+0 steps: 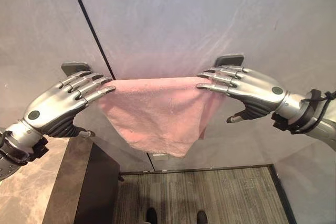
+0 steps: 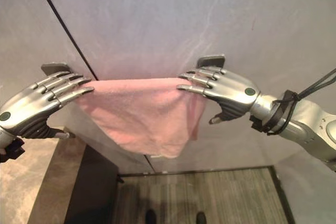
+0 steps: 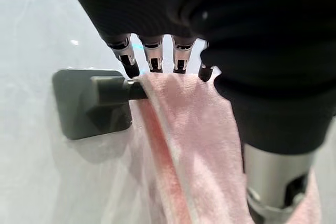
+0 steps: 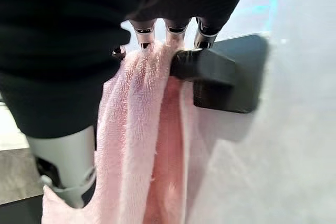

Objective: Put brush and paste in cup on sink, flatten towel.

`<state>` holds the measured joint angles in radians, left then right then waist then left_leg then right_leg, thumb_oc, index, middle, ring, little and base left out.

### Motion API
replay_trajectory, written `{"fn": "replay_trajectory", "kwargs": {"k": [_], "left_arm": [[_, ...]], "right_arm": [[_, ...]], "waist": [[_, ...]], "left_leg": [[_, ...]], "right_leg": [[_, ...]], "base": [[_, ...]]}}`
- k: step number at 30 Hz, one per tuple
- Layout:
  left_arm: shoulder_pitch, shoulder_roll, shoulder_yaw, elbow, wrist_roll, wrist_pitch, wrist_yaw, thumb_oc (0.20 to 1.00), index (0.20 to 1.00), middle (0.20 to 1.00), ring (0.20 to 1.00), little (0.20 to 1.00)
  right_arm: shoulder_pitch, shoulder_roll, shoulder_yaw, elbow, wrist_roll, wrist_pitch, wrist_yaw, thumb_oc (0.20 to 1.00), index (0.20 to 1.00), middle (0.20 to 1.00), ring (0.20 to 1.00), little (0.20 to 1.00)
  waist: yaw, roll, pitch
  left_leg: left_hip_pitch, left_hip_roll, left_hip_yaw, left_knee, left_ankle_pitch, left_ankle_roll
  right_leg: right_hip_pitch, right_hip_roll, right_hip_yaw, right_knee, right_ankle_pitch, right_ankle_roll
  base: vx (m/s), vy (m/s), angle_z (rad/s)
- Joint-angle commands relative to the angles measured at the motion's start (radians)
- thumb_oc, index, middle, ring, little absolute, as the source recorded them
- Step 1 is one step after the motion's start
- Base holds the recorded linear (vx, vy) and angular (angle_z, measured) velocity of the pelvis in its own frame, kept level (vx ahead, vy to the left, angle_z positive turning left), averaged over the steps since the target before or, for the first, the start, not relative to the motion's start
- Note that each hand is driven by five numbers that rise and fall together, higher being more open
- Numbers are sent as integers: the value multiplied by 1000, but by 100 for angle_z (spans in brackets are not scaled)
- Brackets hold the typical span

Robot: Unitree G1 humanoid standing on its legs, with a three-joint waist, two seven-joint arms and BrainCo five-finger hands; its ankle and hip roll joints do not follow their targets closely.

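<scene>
Left eye view: pink towel draped over dark rail.

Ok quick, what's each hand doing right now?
Left hand: open, straight fingers resting on the pink towel at the rail.
Right hand: open, fingers laid on the towel's other end.

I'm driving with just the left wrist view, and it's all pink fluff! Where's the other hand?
Observer: The right hand rests straight fingers on the towel's far end, beside the right bracket.
Operator: Is the towel hanging flat?
Observer: No. It sags unevenly to a point near its middle, with a fold down its right side.
Operator: What's underneath?
Observer: A dark counter at lower left and striped floor.
</scene>
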<state>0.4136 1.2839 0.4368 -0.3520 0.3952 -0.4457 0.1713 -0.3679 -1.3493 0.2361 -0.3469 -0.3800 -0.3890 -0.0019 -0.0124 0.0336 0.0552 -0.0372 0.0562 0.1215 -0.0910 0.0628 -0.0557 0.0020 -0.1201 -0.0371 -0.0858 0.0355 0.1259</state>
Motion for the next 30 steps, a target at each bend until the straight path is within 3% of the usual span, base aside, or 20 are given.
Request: {"fn": "replay_trajectory", "kwargs": {"k": [1, 10, 16, 21, 30], "left_arm": [[1, -3, 27, 149, 4, 81, -14, 1000, 1000, 1000, 1000, 1000], [-36, -29, -22, 173, -18, 82, -32, 1000, 1000, 1000, 1000, 1000], [-87, -73, -81, 220, -66, 93, -38, 1000, 1000, 1000, 1000, 1000], [-86, -142, -75, 244, -99, 119, -33, 1000, 1000, 1000, 1000, 1000], [-128, -209, -98, 264, -108, 138, -30, 1000, 1000, 1000, 1000, 1000]], "right_arm": [[32, -24, -1, 117, -34, 90, 0, 1000, 1000, 1000, 1000, 1000], [24, -16, 0, 94, -21, 78, 9, 1000, 1000, 1000, 1000, 1000], [-39, -10, 66, 94, 2, 74, 29, 1000, 1000, 1000, 1000, 1000], [-8, 48, -21, 156, -12, 131, -6, 1000, 1000, 1000, 1000, 1000], [29, 142, -67, 137, -14, 149, 2, 1000, 1000, 1000, 1000, 1000]], "waist": [[-4, -53, 6], [1, -52, 4], [5, -58, 4], [-1, -59, 4], [5, -62, -1]], "left_leg": [[39, 35, 7, 4, -35, -47], [39, 36, 9, 4, -35, -46], [39, 35, 9, 4, -34, -46], [36, 36, 7, 4, -34, -43], [41, 36, 4, 4, -37, -40]], "right_leg": [[-60, -96, 12, -2, 71, 82], [-62, -96, 13, -2, 71, 82], [-60, -97, 12, -2, 72, 81], [-64, -96, 12, -2, 73, 80], [-58, -92, 13, -2, 66, 73]], "base": [[0, 0, 0], [0, 0, 0], [0, 0, 0], [0, 0, 0], [0, 0, 0]]}}
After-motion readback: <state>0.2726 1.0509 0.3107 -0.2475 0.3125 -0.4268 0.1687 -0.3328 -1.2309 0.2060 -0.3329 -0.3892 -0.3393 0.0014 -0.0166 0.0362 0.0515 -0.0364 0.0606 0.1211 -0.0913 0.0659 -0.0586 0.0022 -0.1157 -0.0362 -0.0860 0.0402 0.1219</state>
